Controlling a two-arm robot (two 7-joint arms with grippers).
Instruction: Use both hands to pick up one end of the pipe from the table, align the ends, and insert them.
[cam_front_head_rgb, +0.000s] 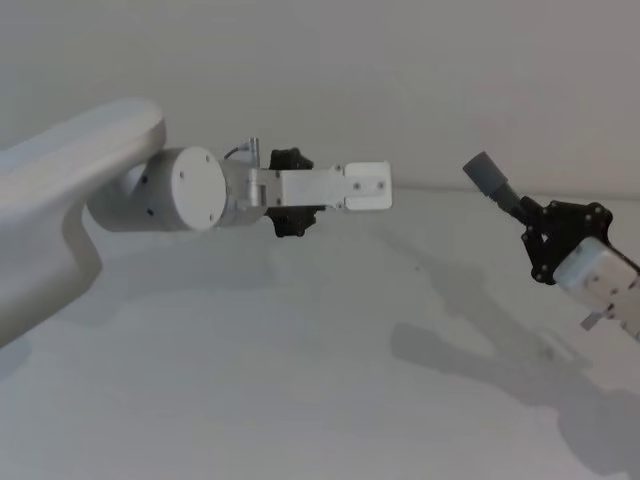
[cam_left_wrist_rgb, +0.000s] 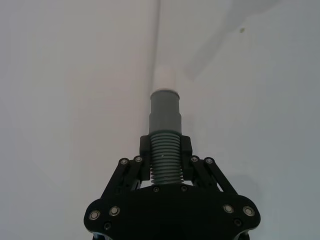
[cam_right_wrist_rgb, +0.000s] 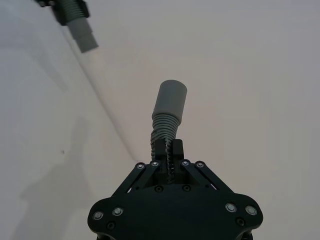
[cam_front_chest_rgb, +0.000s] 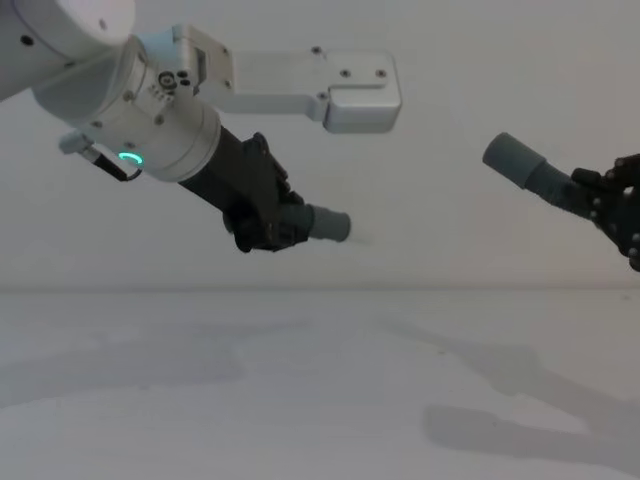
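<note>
Head view – left end effector (cam_front_head_rgb: 290, 192): raised above the white surface (cam_front_head_rgb: 300, 380), mostly hidden behind its own silver-white arm and a white bracket; black finger parts show above and below the bracket.
Head view – right end effector (cam_front_head_rgb: 535, 232): at the right side, raised above the surface, pinching a hose piece whose wide socket cuff (cam_front_head_rgb: 488, 176) points up and toward the left arm.
Head view – gap: the two end effectors are well apart, nothing joined.
Left wrist view – left end effector (cam_left_wrist_rgb: 165, 147): fingers pressed onto the ribbed hose (cam_left_wrist_rgb: 165, 162); beyond them the smooth grey cuff steps down to a narrower, paler tip (cam_left_wrist_rgb: 165, 80).
Right wrist view – right end effector (cam_right_wrist_rgb: 167, 150): fingers pinched on the ribbed part of its hose piece; the wide socket cuff (cam_right_wrist_rgb: 170, 102) stands out past the fingertips, tilted slightly.
Right wrist view – far corner: the other hose's stepped cuff (cam_right_wrist_rgb: 82, 35) shows farther off, apart from the socket.
Chest view – left end effector (cam_front_chest_rgb: 270, 225): held above the surface (cam_front_chest_rgb: 300, 380), green ring light (cam_front_chest_rgb: 130, 158) on the arm, cuff (cam_front_chest_rgb: 325, 223) pointing toward the right arm.
Chest view – right end effector (cam_front_chest_rgb: 610, 215): at the right edge, socket cuff (cam_front_chest_rgb: 515, 160) pointing toward the left arm, sitting higher than the left cuff, with open space between them.
</note>
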